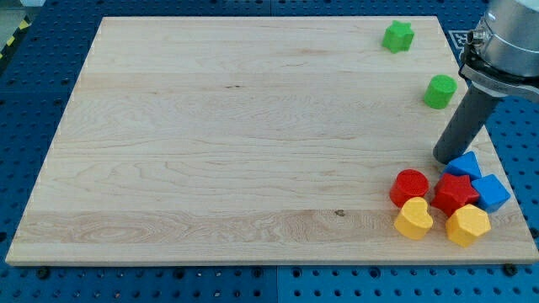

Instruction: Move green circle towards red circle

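Observation:
The green circle [439, 91] stands near the board's right edge, in the view's upper right. The red circle [409, 186] stands at the lower right, at the left of a cluster of blocks. My tip [443, 157] rests on the board between them, below the green circle and just up and to the right of the red circle, touching neither. It is right next to the upper blue block [464, 164].
A green star-like block [397, 36] sits near the top right. The cluster holds a red star-like block [453, 193], a blue cube [491, 192], a yellow heart [413, 219] and a yellow hexagon [467, 225]. The wooden board [210, 135] ends just right of them.

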{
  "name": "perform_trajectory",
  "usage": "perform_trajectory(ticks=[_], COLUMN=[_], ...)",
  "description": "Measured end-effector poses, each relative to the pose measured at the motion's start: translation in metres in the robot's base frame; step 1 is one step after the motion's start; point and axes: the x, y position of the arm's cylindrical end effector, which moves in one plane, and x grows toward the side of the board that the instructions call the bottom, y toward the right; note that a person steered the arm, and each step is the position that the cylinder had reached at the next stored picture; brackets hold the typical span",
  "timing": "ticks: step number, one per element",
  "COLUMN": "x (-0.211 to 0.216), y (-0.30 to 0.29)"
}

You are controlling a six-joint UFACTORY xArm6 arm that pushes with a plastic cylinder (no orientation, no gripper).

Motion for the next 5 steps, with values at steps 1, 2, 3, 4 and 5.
perform_trajectory(ticks=[1, 2, 3, 4, 5], x=[-0.012, -0.028, -0.067, -0.119, -0.14], y=[0.018, 0.06, 0.078, 0.07, 0.048])
